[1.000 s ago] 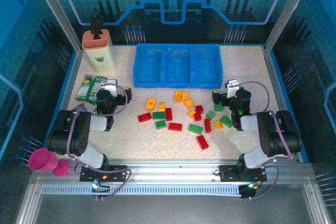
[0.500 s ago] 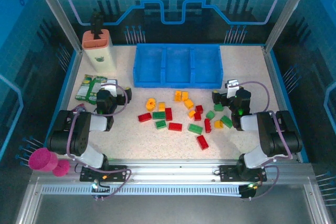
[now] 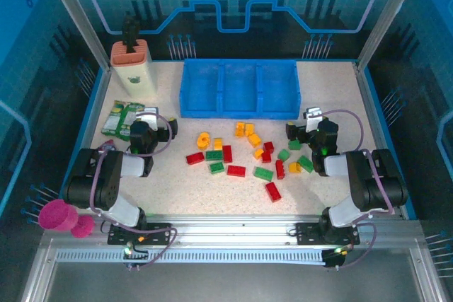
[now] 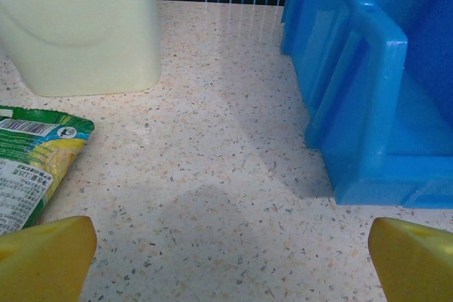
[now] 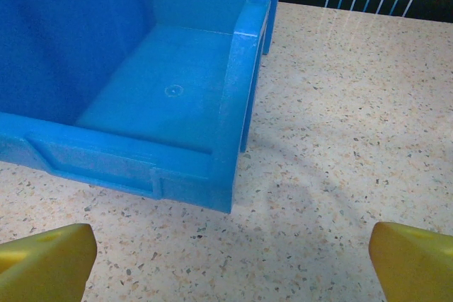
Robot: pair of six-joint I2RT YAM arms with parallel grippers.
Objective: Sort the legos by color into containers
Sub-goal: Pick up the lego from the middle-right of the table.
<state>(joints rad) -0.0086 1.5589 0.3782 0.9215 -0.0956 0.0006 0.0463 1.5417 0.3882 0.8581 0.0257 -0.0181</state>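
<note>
Quick tally from the top camera: 1 blue tray [image 3: 238,109] with 3 compartments side by side is parked at the far side of the table [image 3: 177,190]. The legos [image 3: 236,170] are all scattered loose on the tabletop just in front of it, between the 2 arms. Roughly 20 bricks can be made out: about 7 red, 6 green and 7 yellow/orange. A few are bunched up and touching, so the count can't be called exact.

The left gripper [image 4: 228,263] is held low over bare table with its 2 yellow fingertips [image 4: 44,259] spread wide apart and nothing gripped. In its wrist view the tray's left end is seen ahead on the right. The right gripper [image 5: 228,263] is spread just as wide, nothing clamped in it either, and is pointed at the tray's right-hand compartment.

Also spotted: 1 cream-and-orange holder [image 3: 132,67] at the far left corner, 1 green snack packet [image 3: 122,118] just beside the left gripper, and 1 pink cup [image 3: 58,215] off the table's near left edge.
</note>
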